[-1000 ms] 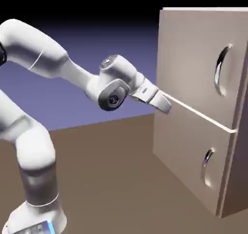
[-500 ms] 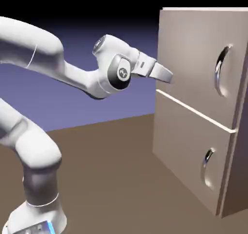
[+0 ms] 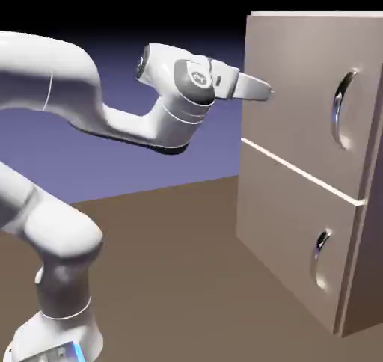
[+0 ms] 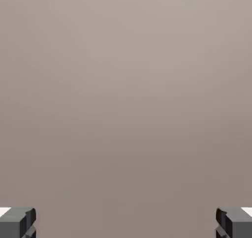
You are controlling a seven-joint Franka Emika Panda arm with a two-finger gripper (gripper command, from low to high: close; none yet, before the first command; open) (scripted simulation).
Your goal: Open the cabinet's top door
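The beige cabinet (image 3: 299,233) stands at the exterior view's right. Its top door (image 3: 295,91) is a shut flat panel with a long curved silver handle (image 3: 342,108) near its right edge. My gripper (image 3: 265,91) is level with the upper part of that door, at its left edge and well left of the handle. In the hand view the jaws stand wide apart, open, with one grey fingertip (image 4: 17,222) at each bottom corner and nothing between them. Plain beige door surface (image 4: 126,99) fills the rest of that view.
Below the top door sits a shorter lower door (image 3: 288,229) with a small silver handle (image 3: 322,250). The brown floor (image 3: 172,278) stretches in front of the cabinet. My white arm (image 3: 67,114) arches in from the exterior view's left.
My hand has risen from the seam between the two doors to the top door's upper half and levelled out, pointing at the panel. The jaws stayed open; the doors have not moved.
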